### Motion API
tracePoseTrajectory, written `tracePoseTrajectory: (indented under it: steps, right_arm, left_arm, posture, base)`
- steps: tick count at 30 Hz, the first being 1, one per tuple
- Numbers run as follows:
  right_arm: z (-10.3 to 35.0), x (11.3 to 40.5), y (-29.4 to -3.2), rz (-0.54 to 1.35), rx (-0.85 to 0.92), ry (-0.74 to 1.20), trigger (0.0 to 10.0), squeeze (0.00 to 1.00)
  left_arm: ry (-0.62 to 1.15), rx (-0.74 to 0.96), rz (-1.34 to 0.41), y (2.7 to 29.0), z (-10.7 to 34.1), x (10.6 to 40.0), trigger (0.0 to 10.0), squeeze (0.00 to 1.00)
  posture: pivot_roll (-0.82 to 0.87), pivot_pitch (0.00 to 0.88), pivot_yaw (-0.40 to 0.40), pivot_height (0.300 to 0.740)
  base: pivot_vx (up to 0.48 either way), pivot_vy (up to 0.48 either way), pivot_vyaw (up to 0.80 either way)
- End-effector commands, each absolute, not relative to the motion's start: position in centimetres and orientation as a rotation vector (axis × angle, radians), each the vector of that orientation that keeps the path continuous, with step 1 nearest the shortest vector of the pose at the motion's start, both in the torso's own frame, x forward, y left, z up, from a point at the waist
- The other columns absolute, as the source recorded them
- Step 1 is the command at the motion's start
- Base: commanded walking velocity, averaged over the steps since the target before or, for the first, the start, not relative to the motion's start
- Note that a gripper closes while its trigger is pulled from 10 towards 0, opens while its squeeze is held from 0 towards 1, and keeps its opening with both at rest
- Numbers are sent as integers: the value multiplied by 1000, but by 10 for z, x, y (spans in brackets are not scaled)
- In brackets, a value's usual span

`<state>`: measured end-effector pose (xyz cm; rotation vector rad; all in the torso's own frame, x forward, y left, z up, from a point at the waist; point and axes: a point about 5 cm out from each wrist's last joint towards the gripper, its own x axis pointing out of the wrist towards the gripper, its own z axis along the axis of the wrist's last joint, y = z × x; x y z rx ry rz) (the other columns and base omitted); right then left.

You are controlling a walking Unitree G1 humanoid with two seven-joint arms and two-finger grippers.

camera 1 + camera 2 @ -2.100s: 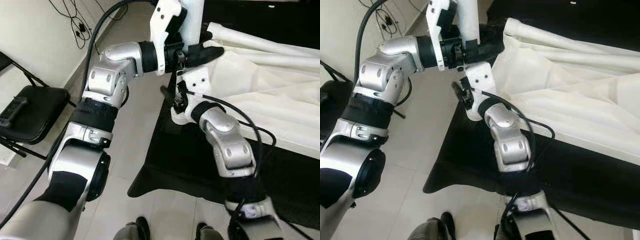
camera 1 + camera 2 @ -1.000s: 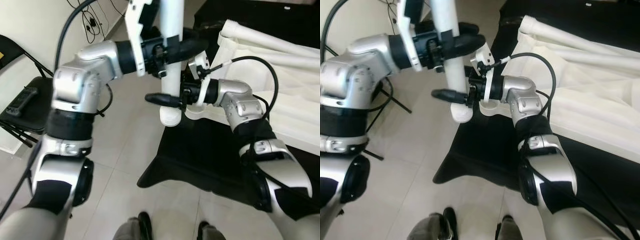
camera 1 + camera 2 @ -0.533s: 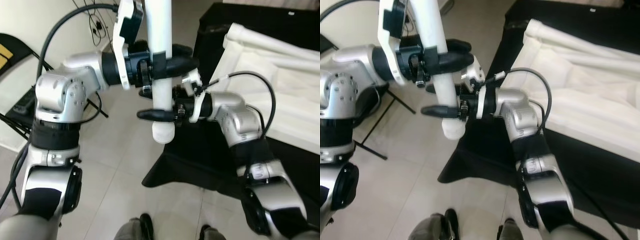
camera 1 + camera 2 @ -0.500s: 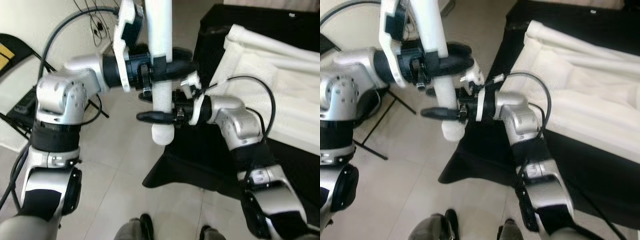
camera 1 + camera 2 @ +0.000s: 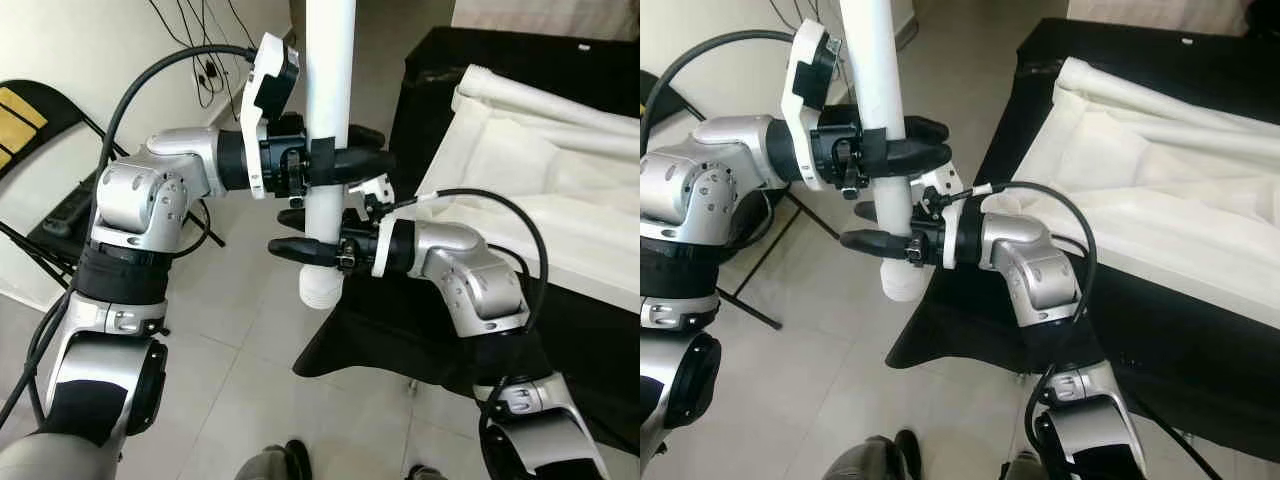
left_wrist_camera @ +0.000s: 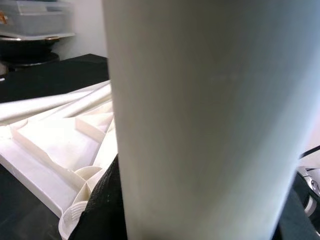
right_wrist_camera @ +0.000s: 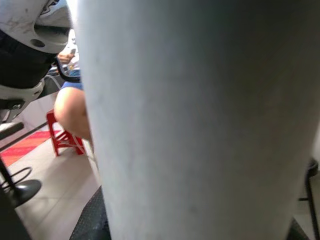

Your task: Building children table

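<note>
White leg [image 5: 328,120] held upright, left gripper [image 5: 345,162] clamped above right gripper [image 5: 305,247]; upturned tabletop [image 5: 560,170] lies to robot's right.

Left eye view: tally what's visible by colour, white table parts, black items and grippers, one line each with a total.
White: 4, the table leg held upright, the tabletop lying on the cloth and two more legs lying on the tabletop
Black: 2, the cloth and the folding chair
Grippers: 2, the left gripper and the right gripper, both clamped on the leg
Total: 8
</note>
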<state>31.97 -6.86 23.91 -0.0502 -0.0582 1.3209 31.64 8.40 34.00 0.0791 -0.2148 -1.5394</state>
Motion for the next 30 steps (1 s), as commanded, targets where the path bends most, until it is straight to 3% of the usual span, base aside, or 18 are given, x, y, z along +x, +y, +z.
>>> tracePoseTrajectory:
  steps: [1, 2, 3, 4, 10, 12, 16, 18, 21, 25, 30]
  right_arm:
    - [235, 315, -39, 1320, -61, -25, 0, 0]
    - [233, 315, -38, 1285, -56, -27, 0, 0]
    - [232, 315, -37, 1250, -49, -28, 0, 0]
    - [232, 315, -37, 1219, -41, -31, 0, 0]
    - [234, 316, -37, 1136, -14, -59, 0, 0]
    - [237, 322, -44, 1054, -1, -78, 0, 0]
    - [239, 327, -51, 986, 0, -95, 0, 0]
    - [246, 338, -63, 856, 34, -139, 0, 0]
    - [252, 346, -73, 751, 52, -169, 0, 0]
    - [255, 349, -77, 713, 63, -188, 0, 0]
    - [264, 360, -91, 561, 88, -239, 0, 0]
  left_arm:
    - [-287, 110, -1709, 54, 352, 297, 0, 0]
    - [-296, 104, -1697, 55, 353, 298, 0, 0]
    - [-314, 100, -1634, 55, 355, 303, 4314, 396]
    - [-319, 84, -1606, 56, 356, 309, 10000, 1000]
    - [-347, -3, -1545, 68, 361, 325, 10000, 1000]
    - [-395, -60, -1482, 92, 380, 331, 10000, 1000]
    - [-438, -65, -1411, 112, 396, 331, 10000, 1000]
    - [-497, -57, -1299, 134, 409, 322, 10000, 1000]
    - [-552, -36, -1217, 146, 421, 301, 10000, 1000]
    - [-577, -35, -1156, 153, 424, 298, 10000, 1000]
    - [-654, -86, -944, 182, 426, 290, 10000, 1000]
  posture:
    - [-75, 110, 97, 740]
    - [-76, 104, 98, 740]
    - [-77, 98, 96, 740]
    - [-78, 95, 96, 740]
    - [-84, 90, 98, 740]
    - [-87, 82, 96, 740]
    - [-87, 82, 96, 740]
    - [-94, 78, 89, 740]
    - [-92, 77, 88, 740]
    - [-90, 78, 85, 740]
    - [-82, 83, 69, 740]
  base:
    - [0, 0, 0]
    - [0, 0, 0]
    - [0, 0, 0]
    - [0, 0, 0]
    - [0, 0, 0]
    - [0, 0, 0]
    - [0, 0, 0]
    - [0, 0, 0]
    - [0, 0, 0]
    - [0, 0, 0]
    - [0, 0, 0]
